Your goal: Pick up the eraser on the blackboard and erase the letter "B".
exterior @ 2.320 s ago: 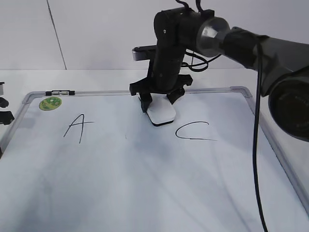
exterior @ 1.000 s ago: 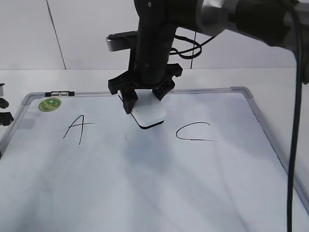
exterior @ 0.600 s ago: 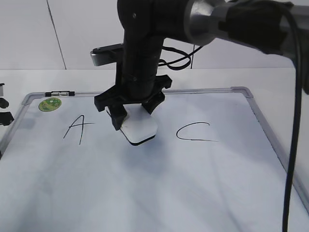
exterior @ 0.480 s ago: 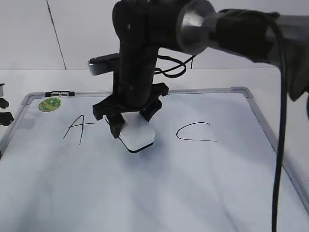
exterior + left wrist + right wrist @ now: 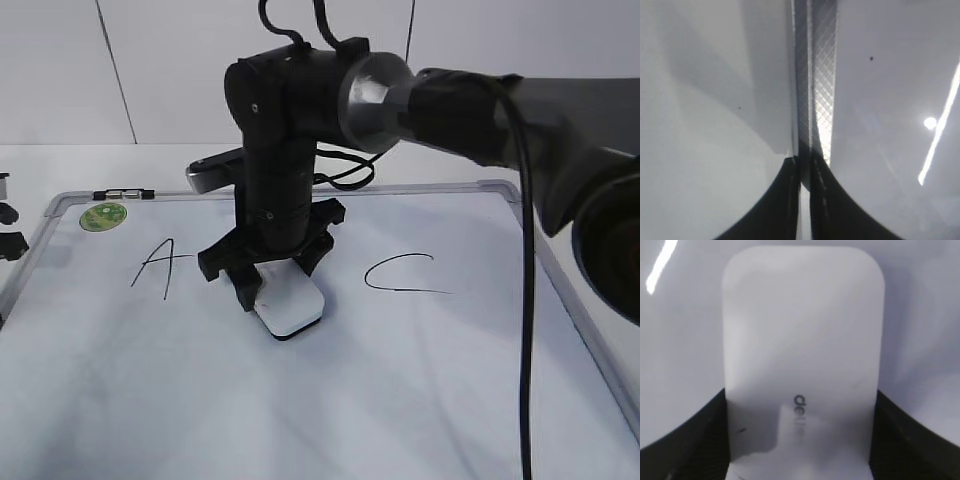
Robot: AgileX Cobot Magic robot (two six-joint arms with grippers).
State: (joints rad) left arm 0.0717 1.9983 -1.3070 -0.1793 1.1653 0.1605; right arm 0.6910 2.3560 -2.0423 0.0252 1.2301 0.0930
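White eraser (image 5: 291, 304), clamped by right end effector (image 5: 270, 285), presses the blackboard (image 5: 420, 390).

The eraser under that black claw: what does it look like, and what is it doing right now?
The eraser is a white block with rounded corners, smooth like plastic, with a dark underside showing along its lower edge. Small grey lettering sits on its top, seen in the right wrist view. The right gripper clamps it from both sides between its jaws. It rests flat or nearly flat on the blackboard, between the A and the C.
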